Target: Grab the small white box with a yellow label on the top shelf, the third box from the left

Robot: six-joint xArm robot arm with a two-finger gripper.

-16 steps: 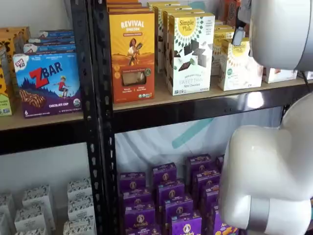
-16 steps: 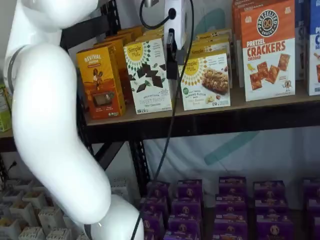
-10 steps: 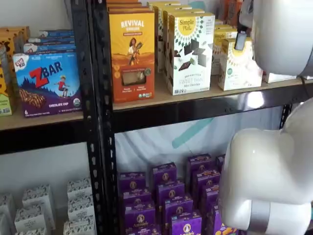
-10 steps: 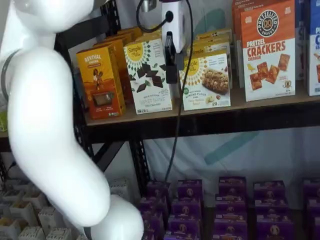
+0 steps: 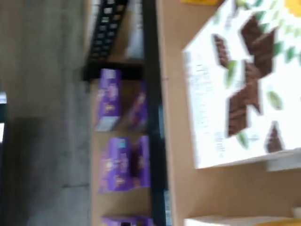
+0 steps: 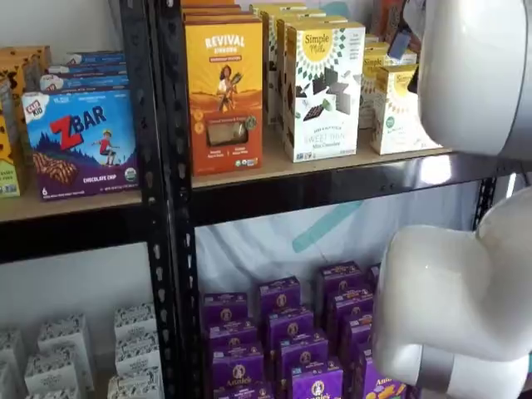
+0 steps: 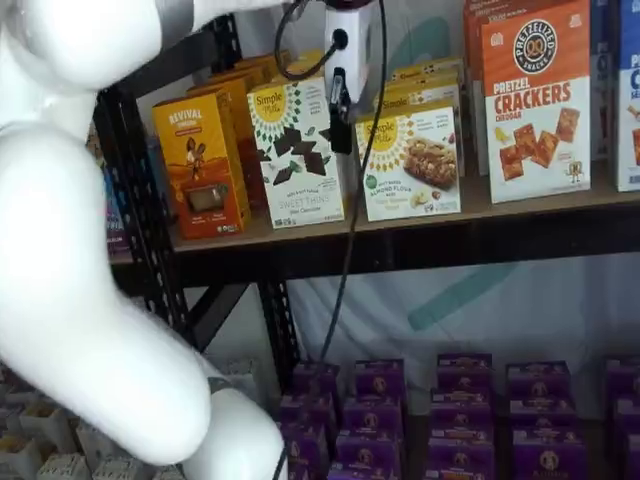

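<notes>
Wrist view first: it's blurry and turned on its side. The tall white Simple Mills box (image 5: 242, 84) with the dark chocolate squares fills a big chunk, standing on the tan board of the top shelf (image 5: 176, 141). A sliver of white and yellow carton pokes in at one edge, too cut off to say which box it is. Past the shelf's black front beam you can make out the purple boxes (image 5: 120, 162) on the lower level, smeared. No fingers visible here.

In a shelf view, the small white box (image 6: 399, 108) sits on the top shelf (image 6: 332, 179), just beside the tall chocolate-squares box, on the side away from the orange Revival box (image 6: 224, 83). The arm's big white body (image 6: 474, 75) covers part of it and everything beyond. A dark bit by the box's upper corner could be a finger, I can't tell.

In a shelf view, the gripper (image 7: 341, 115) hangs just in front of the gap between the tall Simple Mills box and the small white box (image 7: 412, 160), its cable (image 7: 355, 200) dropping down past the beam. Only one black finger is visible, side-on, but the gripper is open. The Pretzel Crackers box (image 7: 535, 100) stands beyond the small white box, away from the gripper.
</notes>
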